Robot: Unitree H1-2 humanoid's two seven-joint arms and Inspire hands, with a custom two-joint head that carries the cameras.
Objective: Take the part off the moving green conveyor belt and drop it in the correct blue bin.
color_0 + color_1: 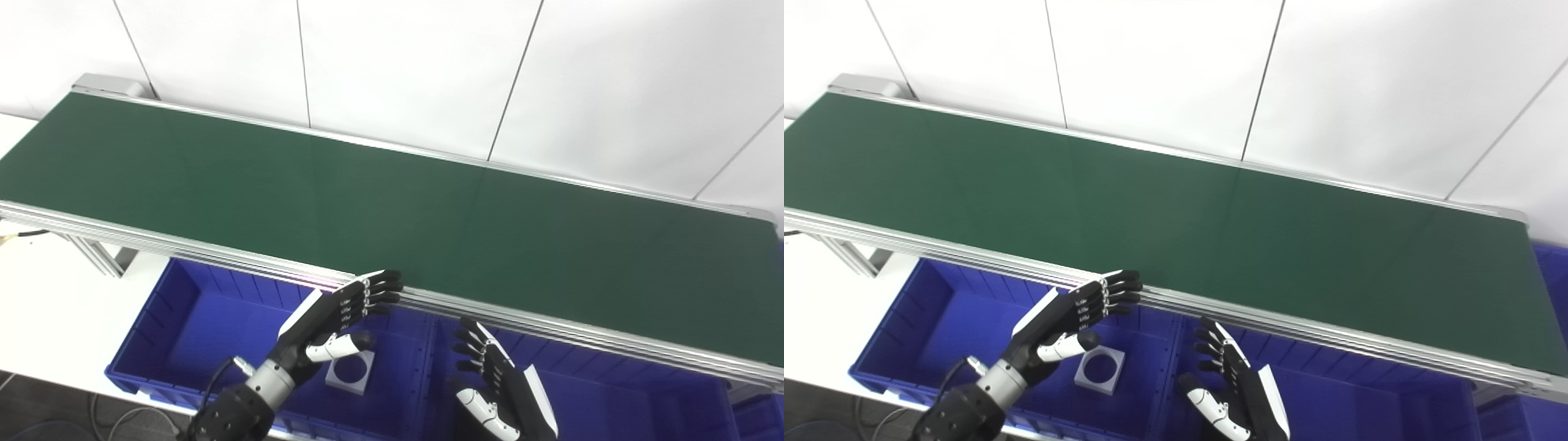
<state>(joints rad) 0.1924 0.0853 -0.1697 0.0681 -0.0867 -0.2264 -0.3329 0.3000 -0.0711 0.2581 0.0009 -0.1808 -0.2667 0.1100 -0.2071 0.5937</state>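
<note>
The green conveyor belt (380, 208) runs across the picture and carries no part that I can see. A grey square part with a round hole (350, 372) lies in the left blue bin (184, 318). My left hand (334, 318) hovers open above that bin, just over the part, with its fingers stretched toward the belt's near rail. My right hand (499, 386) is open over the middle blue bin (612, 398), fingers spread and holding nothing.
The belt's silver near rail (551, 324) overhangs the bins' far edges. A third blue bin (1552, 257) peeks out past the belt's right end. A white table (55, 306) lies at the left, and a white panelled wall stands behind the belt.
</note>
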